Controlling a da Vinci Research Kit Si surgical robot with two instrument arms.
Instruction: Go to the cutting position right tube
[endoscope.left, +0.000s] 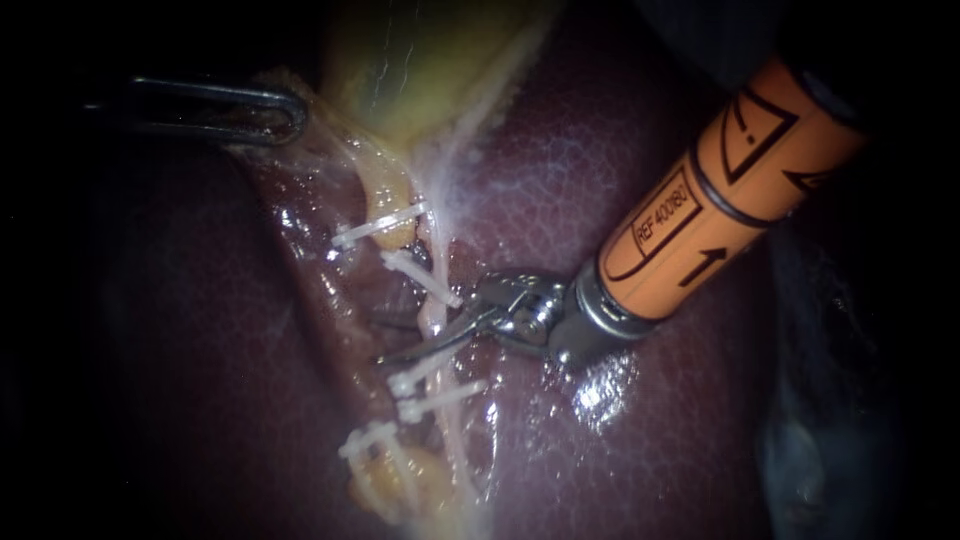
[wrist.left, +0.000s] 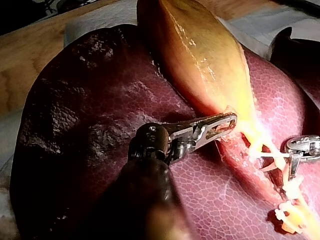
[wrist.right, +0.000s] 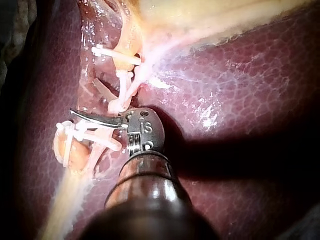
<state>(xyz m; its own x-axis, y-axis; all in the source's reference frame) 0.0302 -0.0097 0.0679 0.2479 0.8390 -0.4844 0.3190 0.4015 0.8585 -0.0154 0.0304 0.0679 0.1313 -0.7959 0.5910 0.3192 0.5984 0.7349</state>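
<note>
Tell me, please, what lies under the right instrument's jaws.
A pale tube passes between the right instrument's open jaws, white clips on either side; what lies beneath the tube is covered.

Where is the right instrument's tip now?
In the endoscope view's centre, the right instrument holds open jaws at the pale tube, between upper clips and lower clips.

Right tube, thin, pale, glistening, clipped above and below

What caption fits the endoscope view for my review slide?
Right instrument, jaws open at the pale tube between white clips; left instrument shut on the gallbladder edge.
</note>
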